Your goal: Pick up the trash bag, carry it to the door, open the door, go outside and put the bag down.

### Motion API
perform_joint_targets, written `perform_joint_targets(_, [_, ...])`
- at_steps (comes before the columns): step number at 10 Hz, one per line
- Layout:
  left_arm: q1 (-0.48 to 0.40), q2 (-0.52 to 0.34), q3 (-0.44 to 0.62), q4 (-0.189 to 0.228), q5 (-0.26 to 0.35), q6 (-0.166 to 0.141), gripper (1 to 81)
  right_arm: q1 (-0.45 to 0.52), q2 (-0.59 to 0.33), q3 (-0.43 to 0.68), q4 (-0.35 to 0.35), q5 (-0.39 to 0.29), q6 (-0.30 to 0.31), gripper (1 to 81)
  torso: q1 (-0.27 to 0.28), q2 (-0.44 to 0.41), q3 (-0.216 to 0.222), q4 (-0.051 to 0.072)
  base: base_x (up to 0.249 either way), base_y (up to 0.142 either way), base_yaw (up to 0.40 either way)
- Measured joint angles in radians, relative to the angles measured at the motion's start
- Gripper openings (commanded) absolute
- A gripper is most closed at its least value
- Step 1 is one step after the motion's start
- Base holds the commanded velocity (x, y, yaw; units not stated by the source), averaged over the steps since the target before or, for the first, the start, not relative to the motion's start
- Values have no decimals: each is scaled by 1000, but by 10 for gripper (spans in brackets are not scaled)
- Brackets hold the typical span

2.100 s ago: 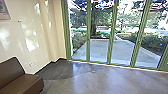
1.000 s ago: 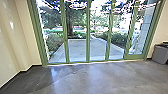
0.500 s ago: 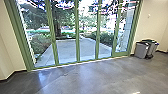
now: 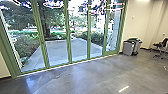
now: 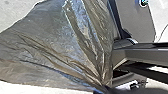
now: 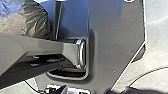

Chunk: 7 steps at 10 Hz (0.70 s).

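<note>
Faces a wide glass wall of tall, flat panes in straight green frames. Rolls out before it a smooth grey floor, mottled and polished, with streaks of light. Gives through the panes onto a pale paved path, narrowing away between ragged, leafy bushes, with a dark tree behind. Has a plain cream wall to the right.

Carries the trash bag indoors, at the left hand, beside the robot's dark, flat plate. Looks grey-brown, thin and slightly see-through, with bluish glints. Fans out, broad and loose, from a tightly gathered neck. Points the neck at the hand and the wide body away from it, with the long axis running between them. Is made of soft, shiny film, creased in long, sharp folds spreading from the neck, with rounder, bunched puckers beside the arm.

Pinches the neck in the left hand. Cannot tell whether the right hand is spread or pressed together.

Includes boxy, smooth grey bins near the right end of the panes, and farther right a dark chair by the wall.
</note>
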Motion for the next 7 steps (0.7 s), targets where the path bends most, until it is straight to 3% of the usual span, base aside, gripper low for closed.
perform_joint_targets(7, [2, 0, 0, 0, 1, 0, 10, 0, 1, 0, 1, 1, 0, 811, 0, 0, 0, 0, 0, 0, -118])
